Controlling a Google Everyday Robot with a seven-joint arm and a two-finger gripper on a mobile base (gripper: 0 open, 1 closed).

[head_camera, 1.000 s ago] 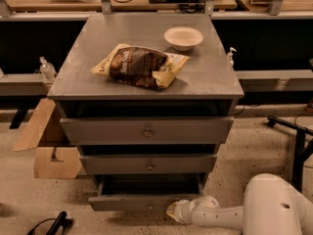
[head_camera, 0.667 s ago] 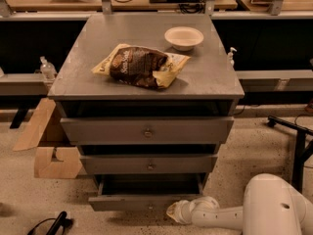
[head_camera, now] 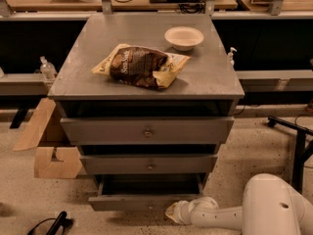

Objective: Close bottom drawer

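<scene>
Cabinet (head_camera: 88, 67): A grey cabinet with three drawers is seen in the middle of the floor.
Arm (head_camera: 274, 209): A white robot arm is stretched in low from the right corner.
Top drawer (head_camera: 98, 130): It is seen pushed in.
Middle drawer (head_camera: 112, 164): It is seen pushed in too.
Bottom drawer (head_camera: 127, 202): It is pulled out a little way at the very bottom, near the floor. A dark gap is seen behind its front.
Bag (head_camera: 142, 66): A snack bag is laid on the cabinet top.
Bowl (head_camera: 184, 37): A small bowl is set behind the bag, apart from it.
Gripper (head_camera: 175, 212): It is held low, just beside the right part of the bottom drawer's front. It is not gripping anything.
Big risk: The drawer may be pushed on one side only, since the gripper is off to the right. Then it could be turned a bit and get stuck.
Middle risk: The gripper could be slid off the flat front, and the drawer would be left open.
Small risk: With a hard push, the cabinet could be shaken and the bowl moved.
Hidden: The arm is cut off by the picture's edge. The bottom drawer's knob is hard to make out. Whether the gripper is touching the front cannot be told.
</scene>
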